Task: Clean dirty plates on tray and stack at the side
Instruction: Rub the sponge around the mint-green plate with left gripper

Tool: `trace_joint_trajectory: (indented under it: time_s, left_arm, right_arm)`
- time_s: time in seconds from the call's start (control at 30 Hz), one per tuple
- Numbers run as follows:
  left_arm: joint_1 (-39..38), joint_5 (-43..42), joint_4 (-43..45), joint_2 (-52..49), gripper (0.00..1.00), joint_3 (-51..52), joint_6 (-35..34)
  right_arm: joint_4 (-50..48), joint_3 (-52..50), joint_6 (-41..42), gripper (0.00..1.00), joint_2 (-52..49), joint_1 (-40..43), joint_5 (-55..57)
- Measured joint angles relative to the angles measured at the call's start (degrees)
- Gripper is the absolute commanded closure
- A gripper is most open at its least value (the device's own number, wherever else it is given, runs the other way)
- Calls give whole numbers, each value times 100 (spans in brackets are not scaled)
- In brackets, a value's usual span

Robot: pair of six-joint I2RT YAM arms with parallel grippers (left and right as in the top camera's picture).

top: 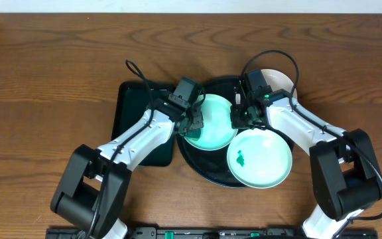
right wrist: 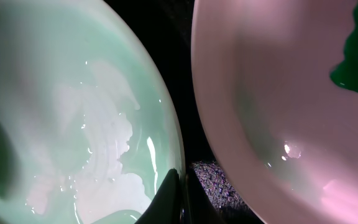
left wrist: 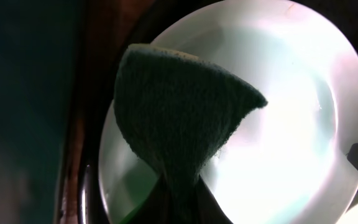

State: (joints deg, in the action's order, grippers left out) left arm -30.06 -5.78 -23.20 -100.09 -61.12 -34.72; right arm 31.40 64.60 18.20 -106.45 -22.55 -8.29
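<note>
The left gripper (top: 194, 123) clamped a dark scouring pad (left wrist: 179, 106) over a glossy mint plate (left wrist: 278, 124) on the black tray (top: 201, 166). The right gripper (right wrist: 174, 199), jaws together, sat at its rim. Behind it, the white plate (top: 284, 79) was half hidden.

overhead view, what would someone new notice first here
The white left arm and right arm meet over a round black tray holding plates. The left pincer grips a dark green scrub pad over the glossy mint plate at the tray's left side. On the tray's near side, another pale plate carries a green smear.
</note>
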Motion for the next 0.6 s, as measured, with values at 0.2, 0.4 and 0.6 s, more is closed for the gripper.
trace_joint_trajectory:
  time_s: [0.2, 0.4, 0.6]
  left_arm:
    - [-138, 4, 282, -50, 92, 42, -63]
    - [-221, -4, 374, -413, 92, 39, -157]
    - [-225, -98, 382, -592, 93, -59, -326]
  right_arm:
    - [-2, 0, 0, 99, 0, 0, 0]
    - [-4, -2, 0, 99, 0, 0, 0]
    - [-7, -2, 0, 99, 0, 0, -2]
